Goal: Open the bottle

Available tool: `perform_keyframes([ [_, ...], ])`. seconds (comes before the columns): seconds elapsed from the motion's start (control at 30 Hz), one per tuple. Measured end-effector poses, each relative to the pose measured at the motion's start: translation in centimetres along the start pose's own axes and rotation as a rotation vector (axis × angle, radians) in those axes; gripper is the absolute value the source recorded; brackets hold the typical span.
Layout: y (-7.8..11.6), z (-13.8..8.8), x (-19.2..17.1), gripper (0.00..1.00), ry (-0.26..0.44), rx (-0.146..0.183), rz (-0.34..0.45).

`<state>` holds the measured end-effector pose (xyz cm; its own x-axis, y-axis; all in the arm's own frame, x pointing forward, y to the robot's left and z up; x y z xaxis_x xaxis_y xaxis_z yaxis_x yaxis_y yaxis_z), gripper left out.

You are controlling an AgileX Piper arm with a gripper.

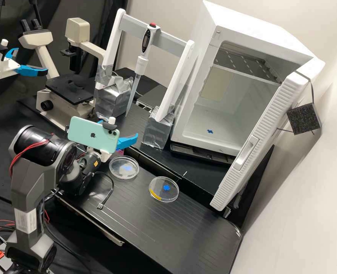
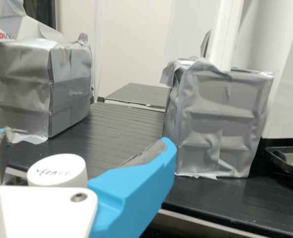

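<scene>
The gripper (image 1: 119, 129) has its blue fingers (image 2: 136, 193) spread, the bottle's white, hand-marked cap (image 2: 57, 171) ungripped between them. Beyond stand two silver-wrapped blocks (image 2: 223, 124); a clear Petri dish (image 1: 124, 174) lies near the gripper on the bench (image 1: 138, 232).

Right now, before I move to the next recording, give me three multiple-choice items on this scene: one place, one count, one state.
1. Where is the electronic pipette?
A) Lying on the bench
B) At the stand's grey crossbar
C) On the microscope stage

2. How many clear petri dishes are there?
A) One
B) Four
C) Two

3. How are the gripper's blue fingers?
A) Spread apart
B) Pressed together
C) Clamped on a dish

1: B, the pipette stands tip down at the crossbar.
2: C, two round dishes lie side by side.
3: A, the wrist view shows a wide gap between the fingers.
</scene>
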<state>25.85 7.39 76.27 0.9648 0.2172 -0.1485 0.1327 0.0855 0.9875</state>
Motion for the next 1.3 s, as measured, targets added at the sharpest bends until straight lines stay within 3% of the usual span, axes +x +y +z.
perform_keyframes([
  [1.3, -0.31, -0.15, 0.03, 0.00, -0.001, 0.000, -0.006],
])
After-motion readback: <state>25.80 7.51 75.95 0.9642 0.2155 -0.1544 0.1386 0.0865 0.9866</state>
